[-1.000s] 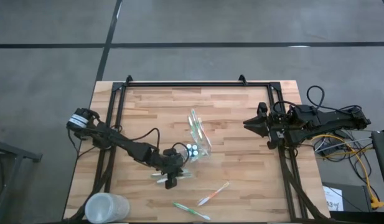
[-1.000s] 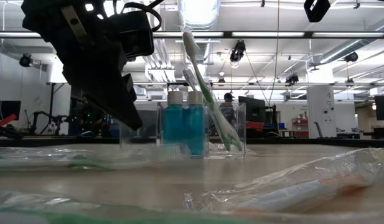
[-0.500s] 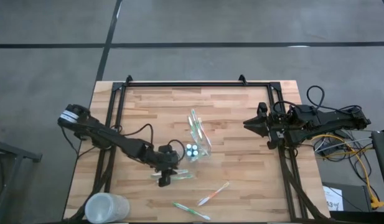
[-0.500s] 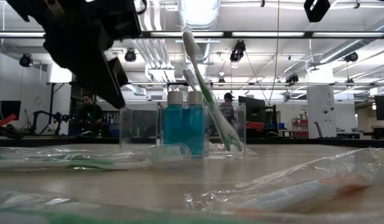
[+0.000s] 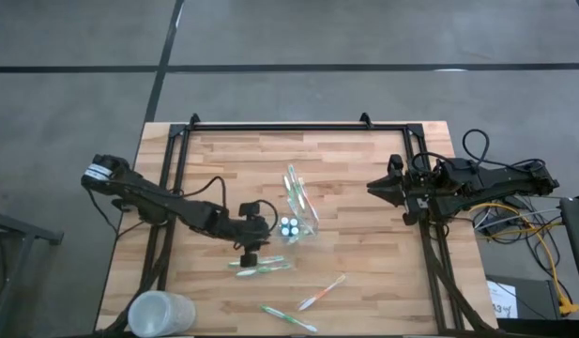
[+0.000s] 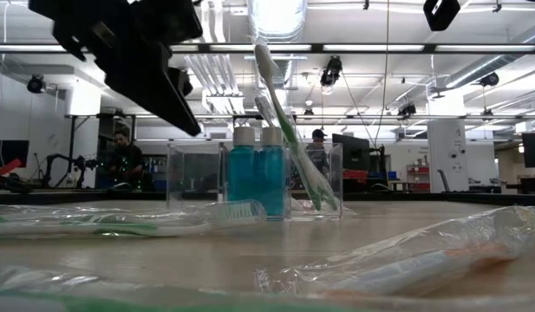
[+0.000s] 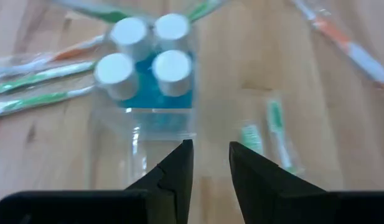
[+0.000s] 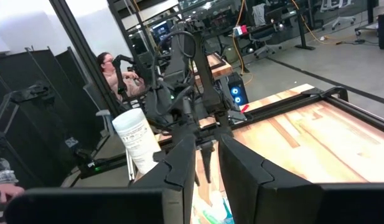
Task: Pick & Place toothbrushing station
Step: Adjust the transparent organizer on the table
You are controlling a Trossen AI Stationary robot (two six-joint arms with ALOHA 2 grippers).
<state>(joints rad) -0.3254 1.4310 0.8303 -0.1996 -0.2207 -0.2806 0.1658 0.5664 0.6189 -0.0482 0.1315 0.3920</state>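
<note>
Your left tool (image 5: 249,252): centre-frame, fingers slightly apart, empty, beside holder (image 5: 301,208) | your right tool (image 5: 373,185): right side, parked, fingers slightly apart | wrapped toothbrush (image 5: 261,268) on surface (image 5: 364,263)

Your left gripper (image 5: 251,254) hangs beside the holder (image 5: 298,218); wrapped toothbrushes (image 5: 261,268) lie just below it, bare table (image 5: 364,178) beyond.
</note>
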